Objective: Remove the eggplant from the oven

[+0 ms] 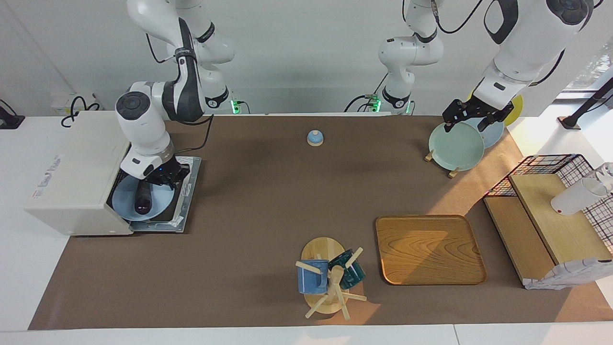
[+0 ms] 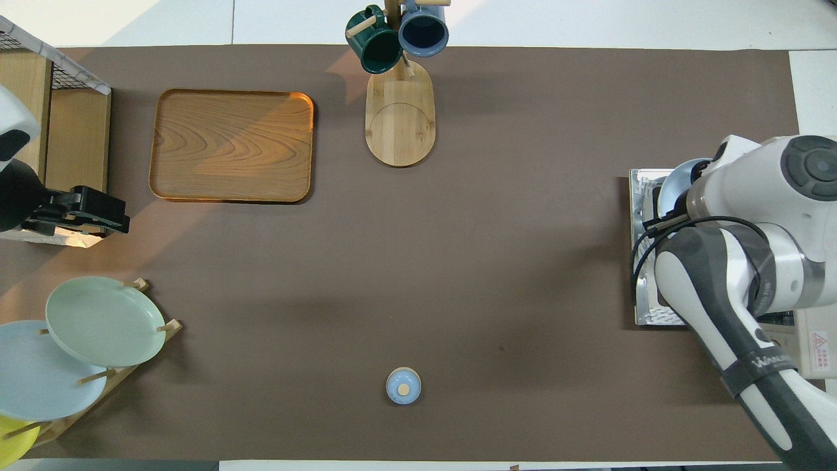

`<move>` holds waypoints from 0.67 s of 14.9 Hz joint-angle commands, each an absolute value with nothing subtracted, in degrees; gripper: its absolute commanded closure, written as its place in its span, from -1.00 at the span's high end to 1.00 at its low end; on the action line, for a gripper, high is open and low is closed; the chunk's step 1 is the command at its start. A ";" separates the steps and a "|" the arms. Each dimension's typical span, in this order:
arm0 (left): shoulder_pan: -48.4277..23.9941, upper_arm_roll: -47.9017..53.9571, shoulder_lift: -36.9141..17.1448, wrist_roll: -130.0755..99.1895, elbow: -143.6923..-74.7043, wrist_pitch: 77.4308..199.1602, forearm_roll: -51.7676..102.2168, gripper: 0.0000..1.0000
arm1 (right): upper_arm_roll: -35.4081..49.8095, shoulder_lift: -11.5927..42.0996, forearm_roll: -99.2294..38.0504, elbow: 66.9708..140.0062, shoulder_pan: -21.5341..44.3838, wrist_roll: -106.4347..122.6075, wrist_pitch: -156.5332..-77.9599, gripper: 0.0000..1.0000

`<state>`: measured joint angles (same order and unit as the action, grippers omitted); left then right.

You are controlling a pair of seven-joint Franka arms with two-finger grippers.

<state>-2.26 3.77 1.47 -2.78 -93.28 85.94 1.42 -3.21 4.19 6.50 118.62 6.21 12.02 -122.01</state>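
Observation:
The white oven (image 1: 72, 177) stands at the right arm's end of the table, its door (image 1: 187, 191) folded down flat. The dark purple eggplant (image 1: 142, 201) lies on a light blue plate (image 1: 125, 203) that sticks partly out of the oven's mouth over the door. My right gripper (image 1: 166, 179) is low over the plate's rim, beside the eggplant's end that is nearer the robots. In the overhead view the right arm hides the eggplant; only a bit of the plate (image 2: 673, 190) shows. My left gripper (image 1: 465, 122) waits open over the plate rack.
A plate rack with a green plate (image 1: 455, 146) stands at the left arm's end. A small blue bell (image 1: 314, 138) sits near the robots. A wooden tray (image 1: 428, 249), a mug tree (image 1: 330, 278) and a wire shelf (image 1: 550, 211) lie farther out.

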 commanded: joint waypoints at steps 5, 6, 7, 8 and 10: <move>-1.50 4.31 2.02 -2.81 -93.25 86.75 0.09 1.00 | -2.72 11.75 7.12 99.80 29.23 -13.84 -112.61 -1.00; -1.49 4.31 2.02 -2.73 -93.25 87.01 0.09 1.00 | -2.81 14.30 7.29 96.10 32.49 -17.98 -111.46 -1.00; -1.15 4.31 1.93 -2.72 -93.25 87.45 0.09 1.00 | -2.81 17.02 7.38 92.24 34.61 -21.24 -110.66 -1.00; -0.53 4.31 1.93 -2.72 -93.25 87.80 0.09 1.00 | -2.73 21.14 7.38 87.41 37.41 -25.01 -109.87 -1.00; -0.26 4.31 1.93 -2.38 -93.25 88.07 0.09 1.00 | -2.72 28.27 7.29 81.06 42.51 -34.40 -109.77 -1.00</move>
<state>-1.43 3.69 1.47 -2.78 -93.28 87.20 1.42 -2.34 18.39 6.57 91.40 38.94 -27.12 -111.73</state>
